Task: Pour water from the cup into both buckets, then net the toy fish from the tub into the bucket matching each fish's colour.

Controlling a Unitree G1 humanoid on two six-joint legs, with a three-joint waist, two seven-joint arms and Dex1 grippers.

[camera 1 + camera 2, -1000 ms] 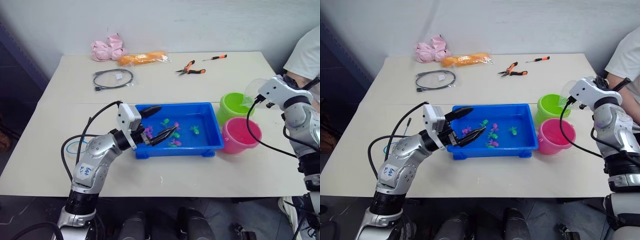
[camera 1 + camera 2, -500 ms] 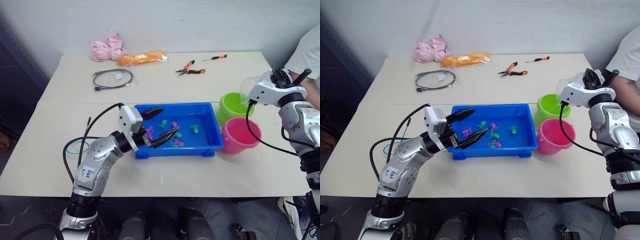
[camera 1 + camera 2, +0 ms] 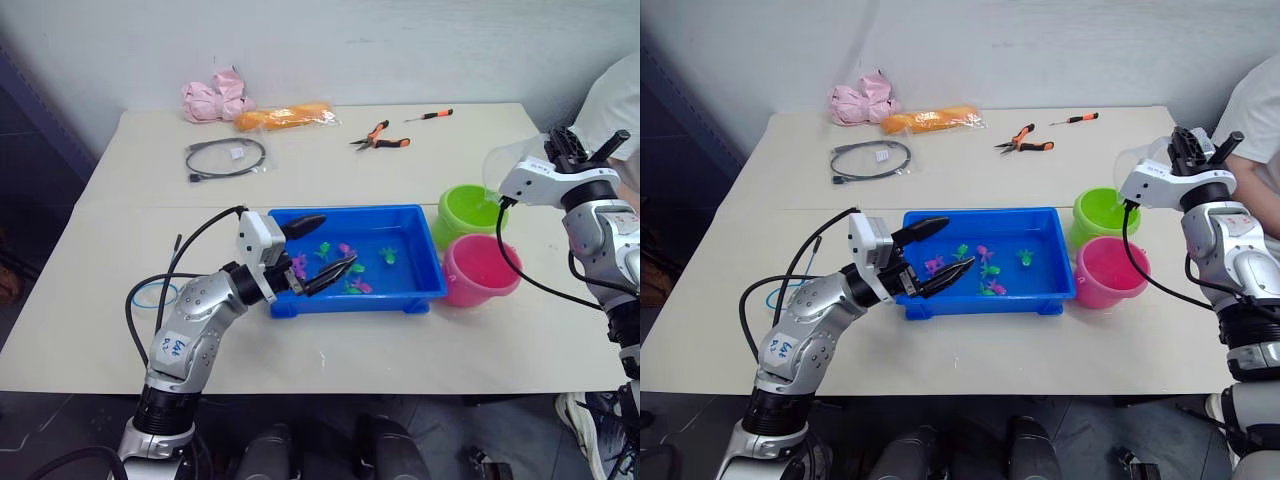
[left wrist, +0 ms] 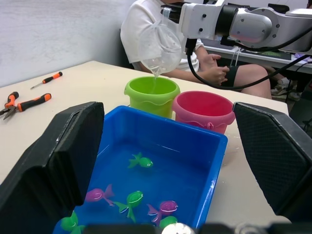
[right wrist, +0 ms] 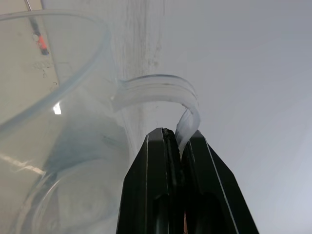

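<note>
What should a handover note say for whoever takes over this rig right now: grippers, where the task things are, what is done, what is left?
Right gripper: shut on the cup handle, cup tipped over the green bucket, a thin stream running from its lip.
Left gripper: open, holding nothing, at the tub's left end.
Pink bucket stands beside the green one, right of the tub. Toy fish, pink and green, all lie in the tub.
Net lies on the table by the left arm.
Done: pouring into green under way.
Left: pour into pink if still needed (contents can't be judged), put the cup down, pick up net, sort every fish by colour.

The tool [image 5: 176, 146] pinches what looks like the clear cup's [image 5: 63, 146] handle.
</note>
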